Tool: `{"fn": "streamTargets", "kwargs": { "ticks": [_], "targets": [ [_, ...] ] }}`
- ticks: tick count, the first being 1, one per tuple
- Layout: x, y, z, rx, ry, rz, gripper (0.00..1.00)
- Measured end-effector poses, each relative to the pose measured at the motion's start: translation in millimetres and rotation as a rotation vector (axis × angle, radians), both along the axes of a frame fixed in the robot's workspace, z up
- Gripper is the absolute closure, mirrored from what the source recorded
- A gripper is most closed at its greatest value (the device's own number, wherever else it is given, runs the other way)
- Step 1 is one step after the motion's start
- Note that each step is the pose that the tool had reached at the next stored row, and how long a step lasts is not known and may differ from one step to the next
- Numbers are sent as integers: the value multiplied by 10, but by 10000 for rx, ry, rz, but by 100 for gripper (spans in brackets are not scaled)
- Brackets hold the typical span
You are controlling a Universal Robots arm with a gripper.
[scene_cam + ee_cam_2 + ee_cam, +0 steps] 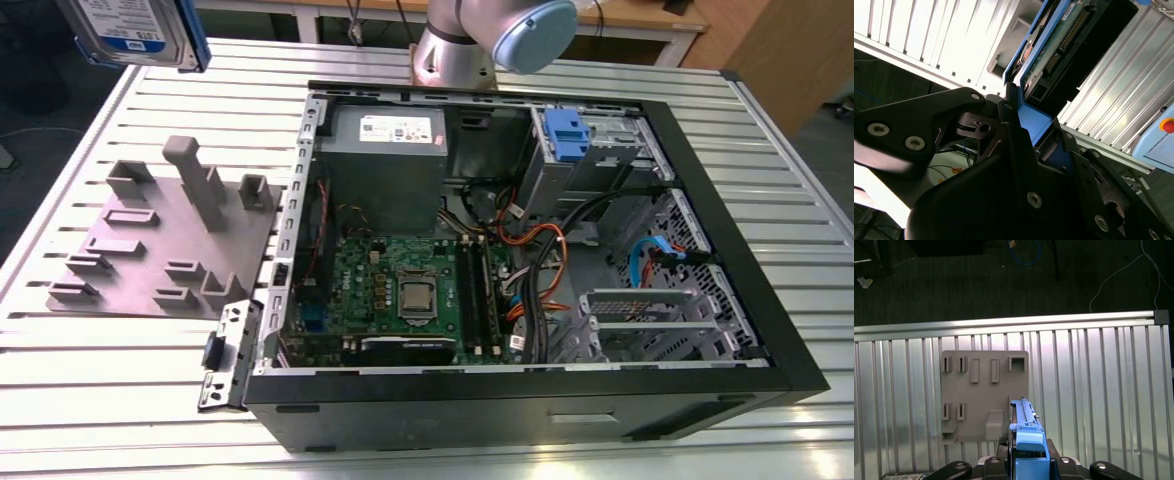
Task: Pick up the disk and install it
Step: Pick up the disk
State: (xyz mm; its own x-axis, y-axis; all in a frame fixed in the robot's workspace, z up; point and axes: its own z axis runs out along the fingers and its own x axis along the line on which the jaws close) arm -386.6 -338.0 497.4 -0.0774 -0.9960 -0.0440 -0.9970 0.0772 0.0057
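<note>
1 hand (pixel 1021 117), black w/ matte metal links and round silver screws, is clenching 1 disk (pixel 1054 45) by its blue plastic rail; the fingers (pixel 1010 131) are pressing either side of the rail. In the second wrist view the disk is showing its green circuit-board underside w/ a row of connector pins. In the exterior view the disk (pixel 127 30) is hanging in the air at the top of the exterior view's left, white-and-blue label facing out, well apart from the case. In the first wrist view it (pixel 1023 422) is sitting edge-on, thin and flat, over 1 grey matte fixture plate (pixel 984 390) w/ rectangular slots and raised blocks. The plate is lying on 1 ribbed aluminium worktop (pixel 1094 390). Beside it 1 open black PC case (pixel 534 400) is lying on its side, holding 1 green motherboard (pixel 400 280), 1 grey metal power-supply box (pixel 387 150) and 1 grey drive cage w/ blue latch (pixel 567 135).
</note>
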Motion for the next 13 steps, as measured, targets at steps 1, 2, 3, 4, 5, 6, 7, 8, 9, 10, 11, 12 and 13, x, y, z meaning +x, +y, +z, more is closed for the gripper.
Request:
{"fn": "streamTargets", "kwargs": {
  "ticks": [1,2,3,4,5,6,7,8,9,10,11,12,13],
  "targets": [
    [2,0,0,0,0,-1,64],
    [4,0,0,0,-1,0,64],
    [30,0,0,0,0,-1,64],
    [38,0,0,0,-1,0,64],
    [39,0,0,0,0,0,64],
    [41,0,0,0,0,0,64],
    [44,0,0,0,-1,0,64],
    [46,0,0,0,0,0,64],
    [48,0,0,0,0,0,64],
    [50,0,0,0,-1,0,64],
    [52,0,0,1,-1,0,64],
    [55,0,0,0,0,-1,64],
    [57,0,0,0,0,0,64]
  ]
}}
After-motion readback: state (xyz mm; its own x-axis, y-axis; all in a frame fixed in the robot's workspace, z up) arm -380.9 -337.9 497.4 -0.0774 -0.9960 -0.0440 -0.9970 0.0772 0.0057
